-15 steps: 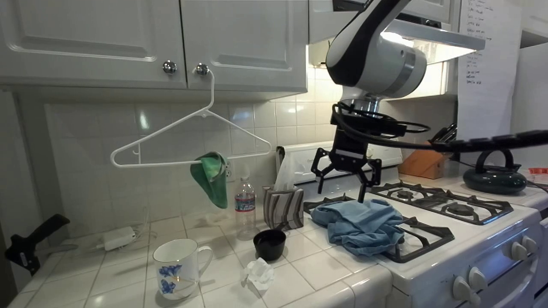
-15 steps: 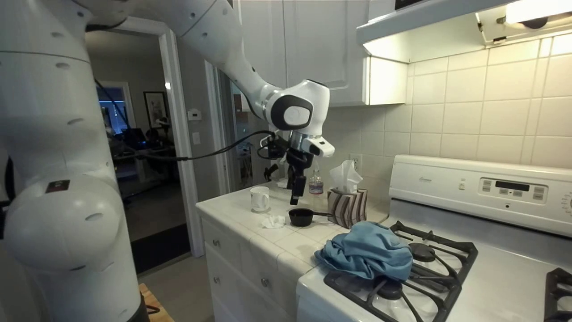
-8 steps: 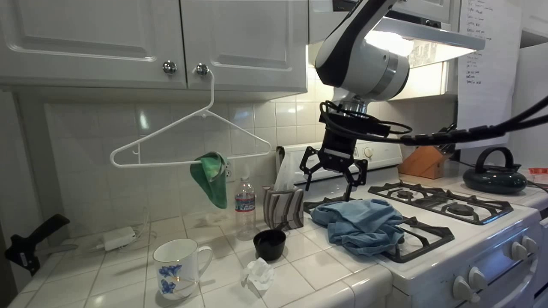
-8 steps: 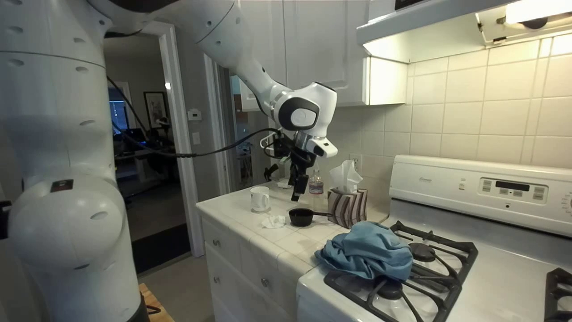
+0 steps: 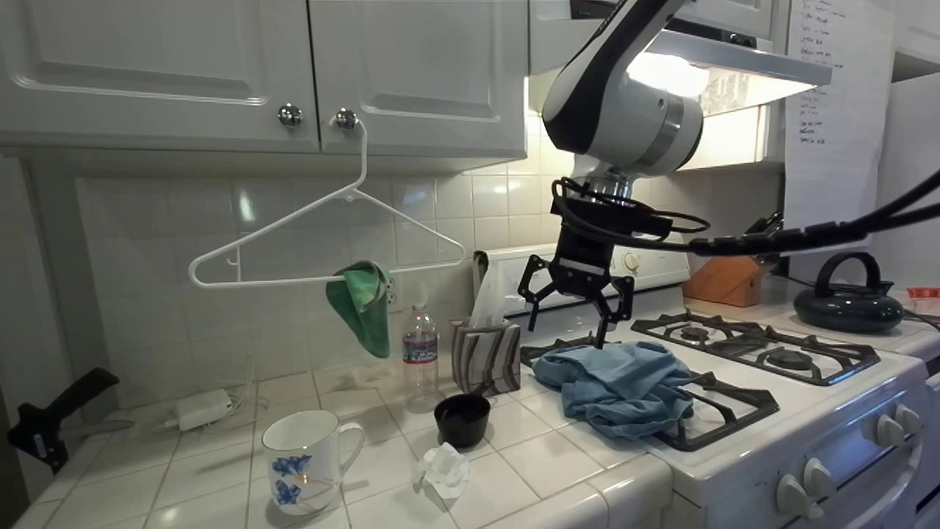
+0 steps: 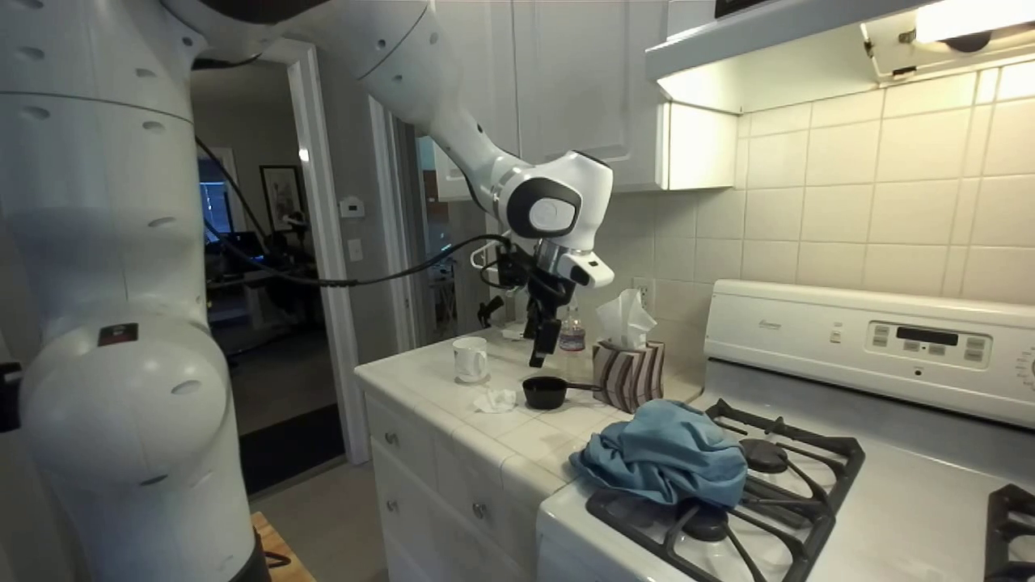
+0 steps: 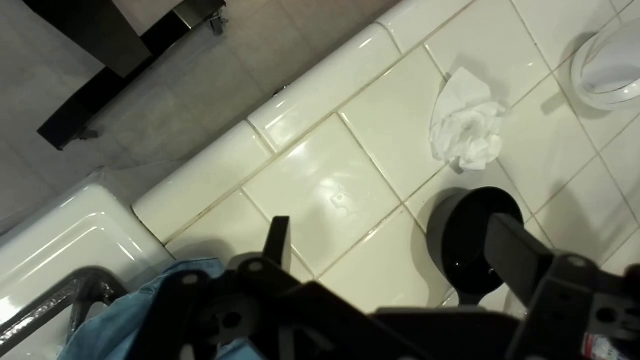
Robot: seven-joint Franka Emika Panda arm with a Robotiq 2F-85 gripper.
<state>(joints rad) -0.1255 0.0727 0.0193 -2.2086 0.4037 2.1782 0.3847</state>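
Well to the left of the small, deep, round black pan (image 5: 463,422), a white ceramic mug with blue flowers (image 5: 305,466) stands upright. A white plastic hanger (image 5: 279,282) hangs above and left of the pan, a green cloth (image 5: 363,316) draped over its bar. A clear plastic bottle with a red-and-blue label (image 5: 420,360) stands behind the pan, and a crumpled white tissue (image 5: 446,472) lies just beside it. The pan itself sits upright on white tiles (image 5: 525,459) (a small bright gleam shows inside its bowl in the wrist view), its thin handle (image 6: 584,387) pointing toward the striped brown-and-white tissue box (image 5: 486,356) behind it to the right. Higher than the pan hangs the black two-fingered gripper (image 5: 566,336), its jaws spread wide, holding and touching nothing; in the wrist view one finger (image 7: 517,257) overlaps the bowl. Right of the pan, a bunched blue cloth (image 5: 617,389) lies on a white gas stove (image 5: 789,408). Farther right sits a dark round kettle (image 5: 848,312).
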